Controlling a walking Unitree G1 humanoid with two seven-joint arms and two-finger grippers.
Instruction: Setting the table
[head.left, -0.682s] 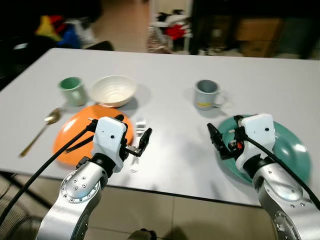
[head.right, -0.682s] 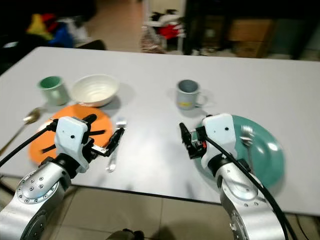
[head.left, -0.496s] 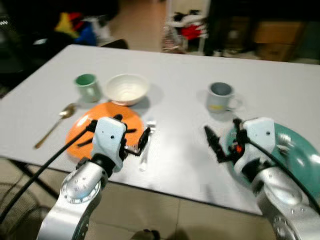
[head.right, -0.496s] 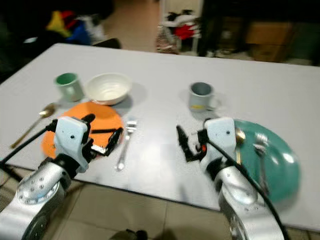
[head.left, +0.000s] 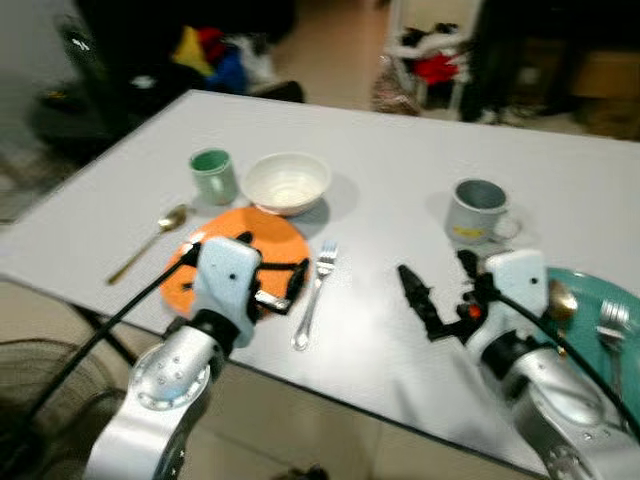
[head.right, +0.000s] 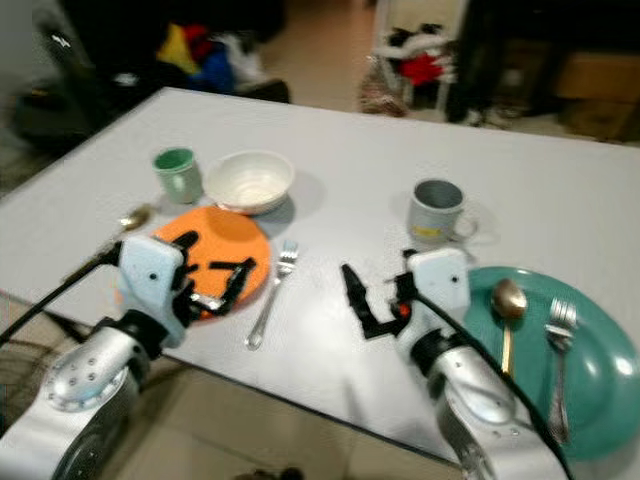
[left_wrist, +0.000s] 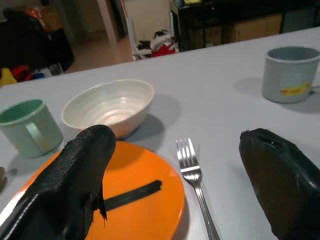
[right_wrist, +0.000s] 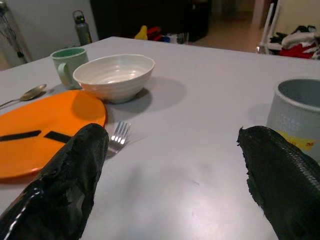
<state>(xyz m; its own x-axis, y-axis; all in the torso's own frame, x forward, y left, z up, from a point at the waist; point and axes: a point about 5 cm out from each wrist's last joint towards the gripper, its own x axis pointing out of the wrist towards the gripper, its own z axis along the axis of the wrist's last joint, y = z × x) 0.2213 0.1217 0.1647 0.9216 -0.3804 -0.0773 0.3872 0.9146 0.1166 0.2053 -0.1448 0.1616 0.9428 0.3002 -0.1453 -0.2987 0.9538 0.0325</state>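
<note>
An orange plate (head.left: 232, 262) with two black strips lies at the table's near left, and a silver fork (head.left: 312, 296) lies just right of it. Behind them stand a green mug (head.left: 212, 175) and a white bowl (head.left: 287, 182). A gold spoon (head.left: 148, 243) lies left of the plate. At the near right, a teal plate (head.right: 598, 392) carries a gold spoon (head.right: 507, 312) and a fork (head.right: 557, 362). A grey mug (head.left: 476, 211) stands behind it. My left gripper (head.left: 272, 262) hovers open over the orange plate's right edge. My right gripper (head.left: 432, 272) is open over bare table left of the teal plate.
The white table (head.left: 390, 170) runs far back, with open surface in its middle. Its near edge (head.left: 330, 395) passes under both wrists. Beyond the table are a dark room, coloured clutter (head.left: 215, 50) and a rack of clothes (head.left: 430, 70). A fan grille (head.left: 40, 420) stands on the floor at the near left.
The whole view has shifted, so the camera has moved and the table's things sit further right. The teal plate's spoon and fork now show beside the right wrist. Both grippers stay open.
</note>
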